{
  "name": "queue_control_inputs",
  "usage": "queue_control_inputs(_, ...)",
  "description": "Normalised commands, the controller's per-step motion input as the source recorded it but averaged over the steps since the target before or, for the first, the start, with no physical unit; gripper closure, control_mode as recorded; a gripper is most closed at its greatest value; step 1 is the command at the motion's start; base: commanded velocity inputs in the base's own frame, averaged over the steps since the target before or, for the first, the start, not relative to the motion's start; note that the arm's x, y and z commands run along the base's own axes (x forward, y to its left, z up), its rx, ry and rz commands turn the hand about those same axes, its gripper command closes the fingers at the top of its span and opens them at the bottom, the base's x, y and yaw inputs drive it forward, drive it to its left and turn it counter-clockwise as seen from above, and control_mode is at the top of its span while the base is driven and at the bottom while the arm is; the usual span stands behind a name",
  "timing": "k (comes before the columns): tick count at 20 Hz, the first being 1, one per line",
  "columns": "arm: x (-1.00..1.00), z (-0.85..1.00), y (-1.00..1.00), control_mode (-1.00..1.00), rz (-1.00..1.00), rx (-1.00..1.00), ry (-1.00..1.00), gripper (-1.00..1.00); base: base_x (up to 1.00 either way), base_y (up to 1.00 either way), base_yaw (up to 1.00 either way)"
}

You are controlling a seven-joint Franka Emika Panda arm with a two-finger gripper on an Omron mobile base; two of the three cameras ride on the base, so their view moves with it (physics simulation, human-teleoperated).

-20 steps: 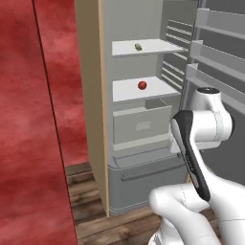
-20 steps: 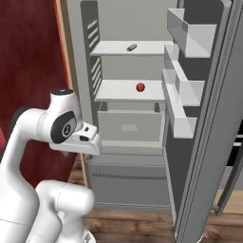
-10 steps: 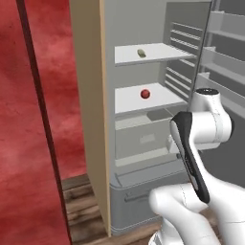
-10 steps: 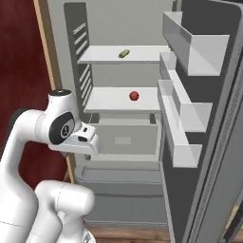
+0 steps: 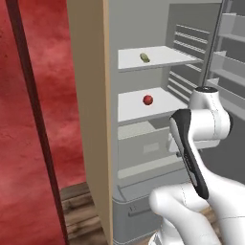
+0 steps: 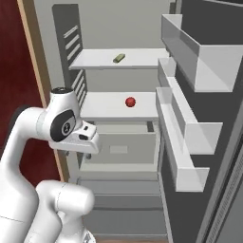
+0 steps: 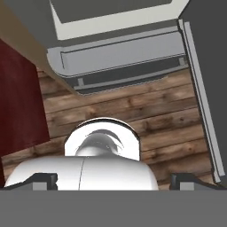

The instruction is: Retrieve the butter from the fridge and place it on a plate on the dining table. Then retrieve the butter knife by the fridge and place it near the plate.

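Note:
The fridge (image 5: 143,24) stands open in front of me, its grey inside (image 6: 123,28) lit. The butter (image 5: 144,58), a small pale yellow-green stick, lies on the upper shelf (image 6: 118,58). My gripper (image 7: 117,181) hangs folded in front of the crisper drawer, well below and short of the butter. It points down at the wooden floor, and its two dark fingertips (image 7: 44,179) sit far apart with nothing between them, so it is open. The fridge's bottom drawer (image 7: 124,66) lies ahead of the hand. Plate, dining table and butter knife are out of view.
A small red ball (image 5: 148,99) rests on the middle shelf (image 6: 130,101). The open door with its bins (image 6: 190,71) stands to the right. A tan side panel (image 5: 91,119) and a red wall (image 5: 38,119) close off the left. Wooden floor (image 7: 133,106) lies below.
The whole picture has shifted: the base has driven closer to the fridge, which now looms larger. The arm keeps the same folded pose, and nothing on the shelves has moved.

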Motion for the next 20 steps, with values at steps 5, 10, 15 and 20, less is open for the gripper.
queue_control_inputs(5,0.00,0.00,0.00,1.00,0.00,0.00,0.00,-1.00,0.31,-0.53,0.00)
queue_control_inputs(10,0.00,0.00,0.00,1.00,0.00,0.00,0.00,-1.00,0.31,-0.19,0.00)
queue_control_inputs(15,0.00,0.00,0.00,1.00,0.00,0.00,0.00,-1.00,0.56,0.00,0.00)
queue_control_inputs(20,0.00,0.00,0.00,1.00,0.00,0.00,0.00,-1.00,0.70,0.00,0.00)
